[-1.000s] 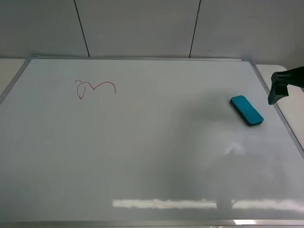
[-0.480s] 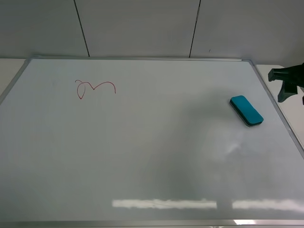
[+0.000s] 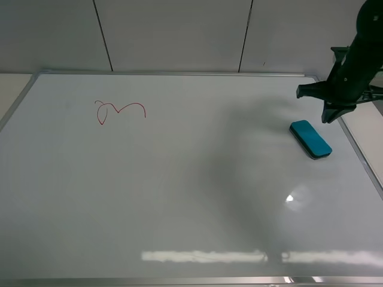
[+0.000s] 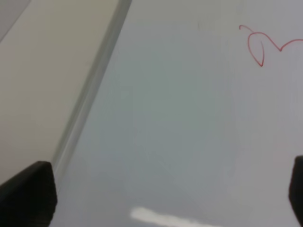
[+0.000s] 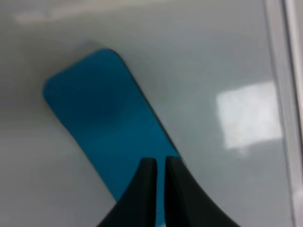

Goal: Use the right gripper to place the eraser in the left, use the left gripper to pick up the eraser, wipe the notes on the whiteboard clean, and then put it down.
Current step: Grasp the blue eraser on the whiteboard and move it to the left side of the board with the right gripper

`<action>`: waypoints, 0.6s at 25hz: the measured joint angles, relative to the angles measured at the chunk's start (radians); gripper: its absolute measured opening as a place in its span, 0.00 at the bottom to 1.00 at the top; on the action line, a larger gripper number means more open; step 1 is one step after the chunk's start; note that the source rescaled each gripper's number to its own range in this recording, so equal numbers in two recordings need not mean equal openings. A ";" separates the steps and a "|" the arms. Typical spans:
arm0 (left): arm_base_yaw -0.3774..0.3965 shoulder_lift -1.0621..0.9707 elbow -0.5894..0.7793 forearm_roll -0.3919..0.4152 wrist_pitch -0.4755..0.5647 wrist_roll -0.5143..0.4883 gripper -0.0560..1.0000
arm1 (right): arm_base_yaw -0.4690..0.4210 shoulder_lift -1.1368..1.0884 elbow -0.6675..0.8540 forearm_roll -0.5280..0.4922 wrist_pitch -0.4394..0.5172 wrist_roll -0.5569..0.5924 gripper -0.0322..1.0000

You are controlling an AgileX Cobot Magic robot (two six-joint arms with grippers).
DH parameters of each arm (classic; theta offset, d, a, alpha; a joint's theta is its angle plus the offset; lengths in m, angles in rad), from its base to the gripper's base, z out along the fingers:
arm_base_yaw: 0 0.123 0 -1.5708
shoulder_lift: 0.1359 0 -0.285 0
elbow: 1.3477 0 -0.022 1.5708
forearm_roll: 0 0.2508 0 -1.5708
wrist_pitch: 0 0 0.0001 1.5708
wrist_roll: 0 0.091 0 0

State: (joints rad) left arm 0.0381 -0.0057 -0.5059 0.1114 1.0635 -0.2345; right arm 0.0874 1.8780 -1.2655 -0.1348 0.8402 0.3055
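The teal eraser (image 3: 310,139) lies flat on the whiteboard (image 3: 179,191) near its right edge. My right gripper (image 3: 327,118) hangs above the board just beyond the eraser's far right end. In the right wrist view its fingers (image 5: 147,184) are nearly together over the eraser (image 5: 102,120), holding nothing. The red notes (image 3: 119,111) are at the board's far left. The left gripper (image 4: 163,191) is out of the exterior view. Its wrist view shows both fingertips (image 4: 28,194) far apart above the board's left edge, with the notes (image 4: 260,45) ahead.
The board's silver frame (image 4: 90,90) runs beside a beige tabletop (image 4: 42,71) on the left. The tabletop also shows past the right frame (image 3: 368,128). Grey wall panels (image 3: 173,33) stand behind the board.
My right arm has swung in from the right edge, over the board's frame, to a spot above the eraser's far end. The eraser and notes have not moved.
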 joint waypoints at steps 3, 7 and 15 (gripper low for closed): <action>0.000 0.000 0.000 0.000 0.000 0.000 1.00 | 0.039 0.070 -0.032 0.017 -0.002 -0.006 0.03; 0.000 0.000 0.000 0.000 0.000 0.000 1.00 | 0.053 0.130 -0.035 0.017 0.014 -0.006 0.03; 0.000 0.000 0.000 0.000 0.000 0.000 1.00 | 0.059 0.169 -0.054 -0.016 0.048 -0.006 0.03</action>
State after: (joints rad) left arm 0.0381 -0.0057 -0.5059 0.1114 1.0635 -0.2345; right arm 0.1468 2.0470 -1.3192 -0.1512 0.8877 0.2996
